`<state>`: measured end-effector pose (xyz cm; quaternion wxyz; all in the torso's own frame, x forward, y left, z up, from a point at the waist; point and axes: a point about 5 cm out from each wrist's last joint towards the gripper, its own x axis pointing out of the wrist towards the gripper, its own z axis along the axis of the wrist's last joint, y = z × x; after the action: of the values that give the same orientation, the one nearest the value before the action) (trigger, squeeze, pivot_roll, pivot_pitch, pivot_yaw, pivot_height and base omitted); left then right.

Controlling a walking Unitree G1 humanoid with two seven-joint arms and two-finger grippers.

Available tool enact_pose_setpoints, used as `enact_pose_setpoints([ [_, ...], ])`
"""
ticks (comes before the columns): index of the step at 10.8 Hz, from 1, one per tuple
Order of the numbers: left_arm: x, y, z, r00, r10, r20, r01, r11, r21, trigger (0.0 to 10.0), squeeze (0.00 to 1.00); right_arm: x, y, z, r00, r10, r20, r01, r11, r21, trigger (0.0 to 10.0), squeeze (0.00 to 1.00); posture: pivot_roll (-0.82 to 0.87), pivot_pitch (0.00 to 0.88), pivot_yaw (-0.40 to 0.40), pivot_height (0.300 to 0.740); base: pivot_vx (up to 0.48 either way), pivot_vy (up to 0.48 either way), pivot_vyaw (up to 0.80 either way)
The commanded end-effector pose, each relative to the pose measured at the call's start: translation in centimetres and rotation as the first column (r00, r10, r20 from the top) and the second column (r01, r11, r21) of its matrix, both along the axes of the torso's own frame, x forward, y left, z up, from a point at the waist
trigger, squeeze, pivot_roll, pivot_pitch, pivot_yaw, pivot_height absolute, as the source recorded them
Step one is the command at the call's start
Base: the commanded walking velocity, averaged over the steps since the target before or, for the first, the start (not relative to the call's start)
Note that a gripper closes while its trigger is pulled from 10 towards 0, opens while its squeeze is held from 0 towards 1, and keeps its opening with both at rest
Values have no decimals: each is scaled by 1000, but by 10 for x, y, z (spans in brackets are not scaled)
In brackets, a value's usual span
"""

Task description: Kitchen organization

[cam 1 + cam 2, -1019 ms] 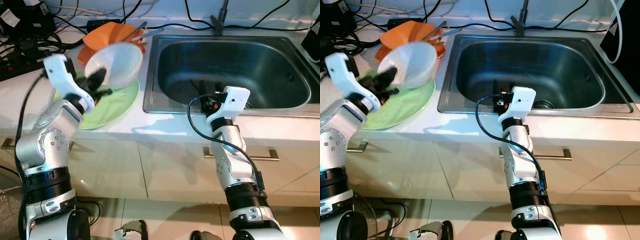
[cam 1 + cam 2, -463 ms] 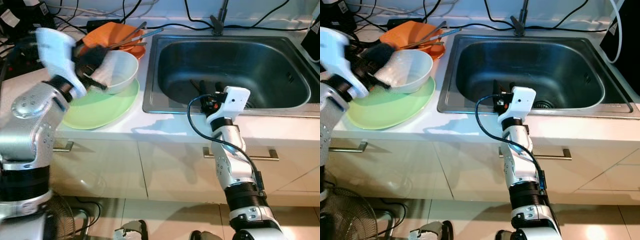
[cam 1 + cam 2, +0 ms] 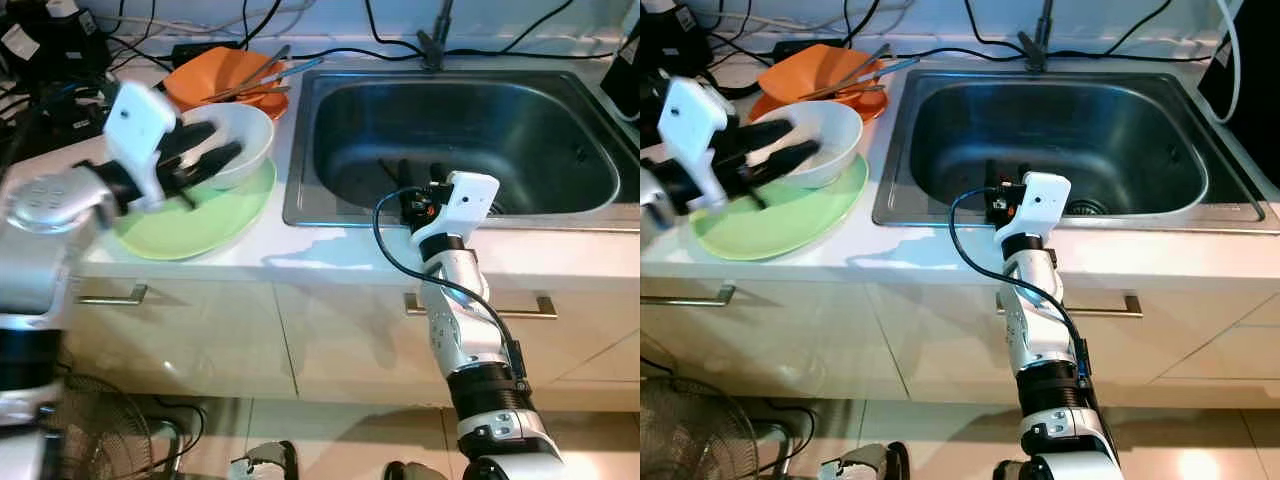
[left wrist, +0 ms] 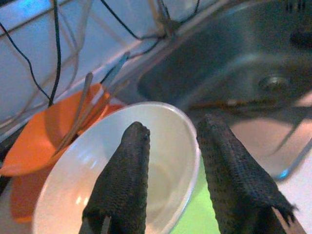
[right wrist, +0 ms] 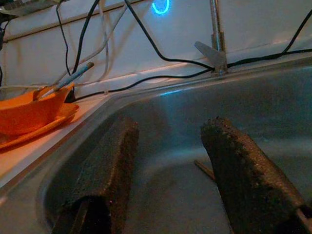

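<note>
**Visitor:** White desk (image 3: 330, 250), steel sink (image 3: 460, 130) let into it, cables along the wall behind. How far along is the tidying?

**Robot:** Partway, by my reckoning. Taking the sink as the landmark: the white bowl (image 3: 235, 140) sits on the green plate (image 3: 215, 215) on the desk to the sink's left, and beyond them, nearer the wall, the orange dishes (image 3: 810, 75) hold a few long utensils (image 3: 270, 70). My left pincer (image 3: 200, 160) is at the bowl, fingers apart, one over the inside and one outside the rim; it grips nothing.

**Visitor:** And the other arm?

**Robot:** My right pincer (image 5: 168, 175) hangs over the sink's front edge, pointing into the basin, fingers apart and empty. Something thin lies on the sink floor near the drain; I cannot make out what.

**Visitor:** What's left?

**Robot:** I judge the stack and the utensils have yet to be put away.

**Visitor:** Any labels?

**Robot:** None I can read on the dishes or sink.
</note>
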<state>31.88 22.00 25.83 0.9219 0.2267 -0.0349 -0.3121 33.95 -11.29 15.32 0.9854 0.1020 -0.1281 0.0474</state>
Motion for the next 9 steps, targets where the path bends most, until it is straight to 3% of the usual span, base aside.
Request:
enact_pose_setpoints([
  [1, 3, 3, 4, 1000, -23, -1, 23, 997, 68, 10000, 0, 2, 1, -2, 1000, -4, -14, 4, 1000, 7, 10000, 0, 140, 54, 88, 740, 0, 0, 0],
  [6, 15, 11, -7, 984, -123, -126, 151, 958, 244, 10000, 0, 4, 0, -2, 1000, -13, -11, 14, 1000, 12, 10000, 0, 136, 59, 92, 740, 0, 0, 0],
  [9, 25, 11, -10, 992, -82, -92, 107, 941, 320, 10000, 0, 4, -1, -2, 1000, -17, -10, 17, 1000, 11, 10000, 0, 128, 64, 87, 740, 0, 0, 0],
])
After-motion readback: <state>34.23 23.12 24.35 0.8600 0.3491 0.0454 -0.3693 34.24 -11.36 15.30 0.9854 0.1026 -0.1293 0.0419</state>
